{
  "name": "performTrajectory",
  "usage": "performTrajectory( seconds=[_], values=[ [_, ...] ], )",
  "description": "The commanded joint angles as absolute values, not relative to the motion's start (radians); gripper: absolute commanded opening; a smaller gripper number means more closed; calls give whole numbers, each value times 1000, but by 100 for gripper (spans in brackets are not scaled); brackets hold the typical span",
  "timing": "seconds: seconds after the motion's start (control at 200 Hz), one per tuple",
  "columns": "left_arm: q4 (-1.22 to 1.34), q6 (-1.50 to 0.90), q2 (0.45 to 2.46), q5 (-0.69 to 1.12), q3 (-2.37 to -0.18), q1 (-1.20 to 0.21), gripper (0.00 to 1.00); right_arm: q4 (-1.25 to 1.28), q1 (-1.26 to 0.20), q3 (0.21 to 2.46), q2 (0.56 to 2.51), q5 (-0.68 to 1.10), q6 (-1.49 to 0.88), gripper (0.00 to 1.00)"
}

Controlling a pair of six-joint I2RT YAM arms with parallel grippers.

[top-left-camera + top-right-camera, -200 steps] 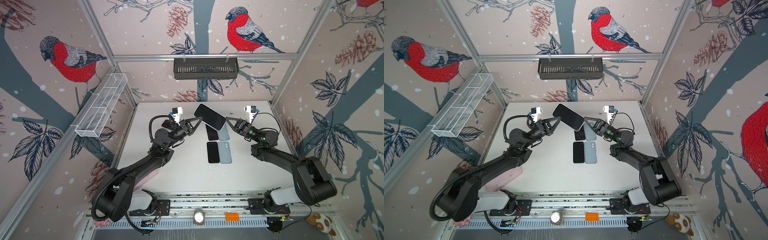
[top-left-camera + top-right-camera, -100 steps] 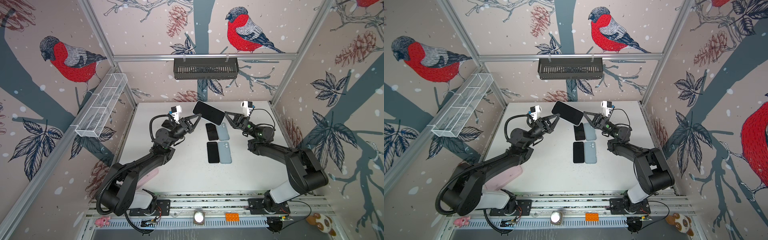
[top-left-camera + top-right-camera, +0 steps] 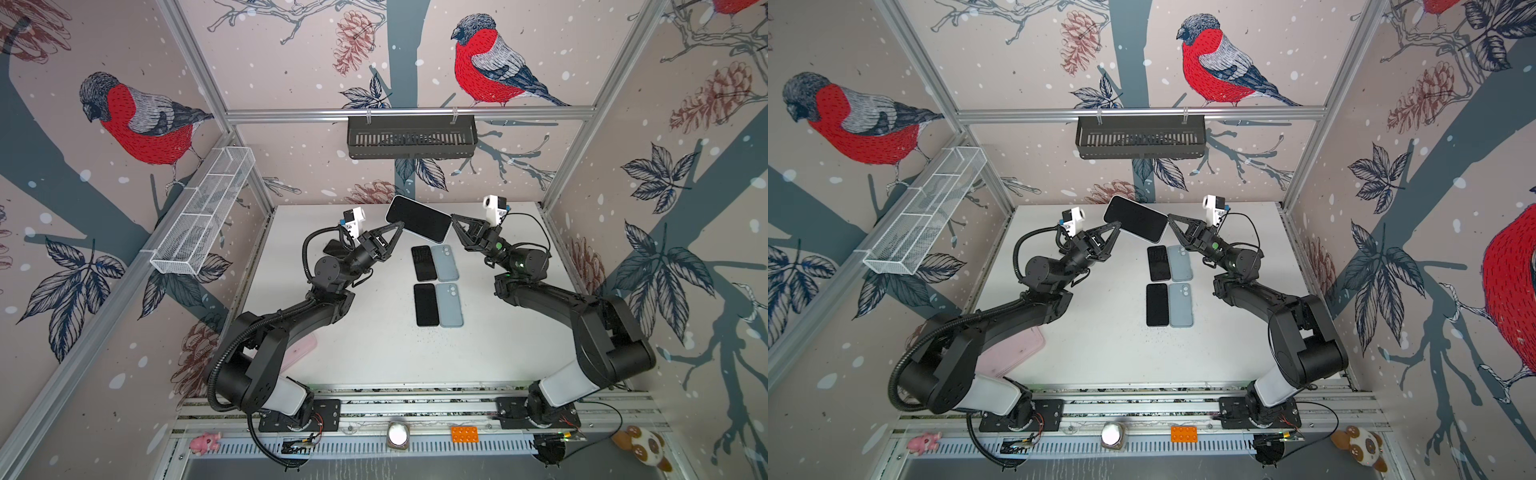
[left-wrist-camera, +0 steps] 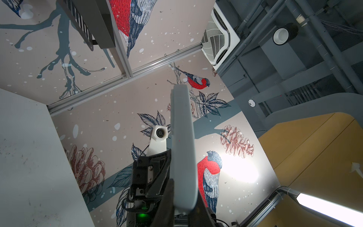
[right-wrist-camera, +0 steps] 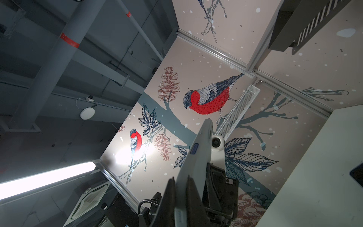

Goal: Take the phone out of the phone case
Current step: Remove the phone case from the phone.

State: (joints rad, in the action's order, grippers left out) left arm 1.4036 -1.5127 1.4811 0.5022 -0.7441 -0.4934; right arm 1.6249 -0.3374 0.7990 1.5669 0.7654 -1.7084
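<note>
1. While raised well above the white surface, held between both arms: black-screened phone in a pale grey case, screen upward, slightly tilted.
2. Left hand clamped shut on one end, right hand clamped shut on the opposite end, probably to brace the case so one side can be peeled away.
3. Pale rim all round the screen, so apparently not yet separated.
4. Below, in neat pairs on the surface: black phones beside pale blue cases, seemingly set aside.
</note>
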Motion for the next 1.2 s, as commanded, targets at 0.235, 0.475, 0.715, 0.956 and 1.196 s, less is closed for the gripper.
performTrajectory(
  seconds=[0.235,0.475,0.715,0.956,1.196],
  values=[
    [1611,-1574,1556,517,-871,-528,0,1867,-331,814,1583,669,-1812,1],
    [1640,-1586,1605,507,-925,-544,0,1867,-324,813,1599,638,-1850,1],
    [1658,-1600,1646,505,-947,-546,0,1867,-323,829,1611,631,-1864,2],
    [1694,-1616,1668,495,-949,-546,0,1867,-323,822,1618,619,-1874,3],
    [1719,-1624,1682,488,-968,-546,0,1867,-324,818,1613,586,-1905,4]
  ],
)
